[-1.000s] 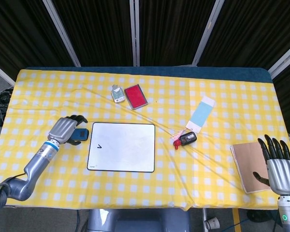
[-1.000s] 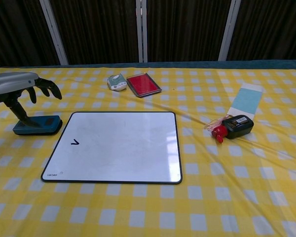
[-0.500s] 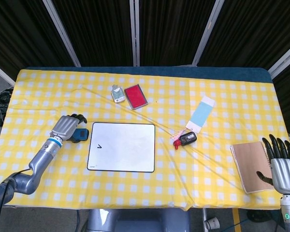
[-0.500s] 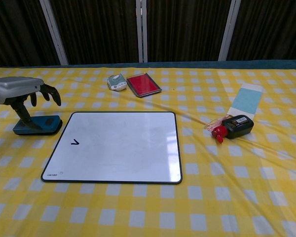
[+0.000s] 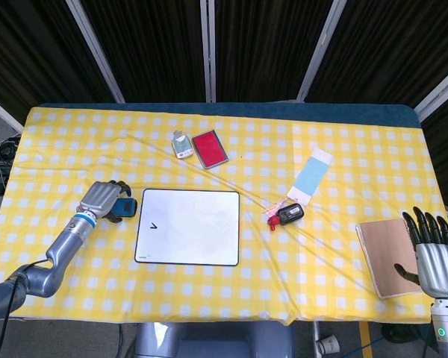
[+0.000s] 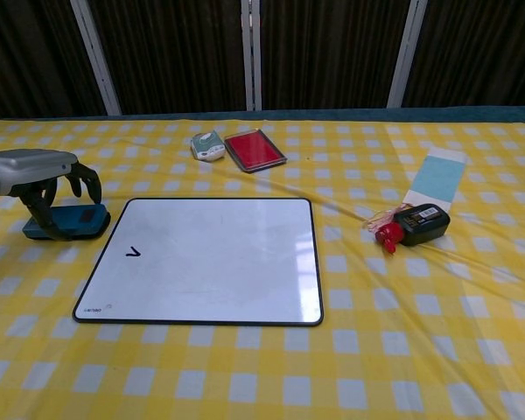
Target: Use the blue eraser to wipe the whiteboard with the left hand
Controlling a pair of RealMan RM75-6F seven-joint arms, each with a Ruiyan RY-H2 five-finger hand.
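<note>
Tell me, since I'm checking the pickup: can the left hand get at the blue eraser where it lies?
Probably yes. The left hand is already right over the blue eraser, fingers curled down around it, and nothing lies between them. The whiteboard sits just beside, not blocking.

A yellow-and-white checked cloth covers the worktop, carrying a black-framed white rectangular whiteboard, a blue block eraser and a red flat case.
</note>
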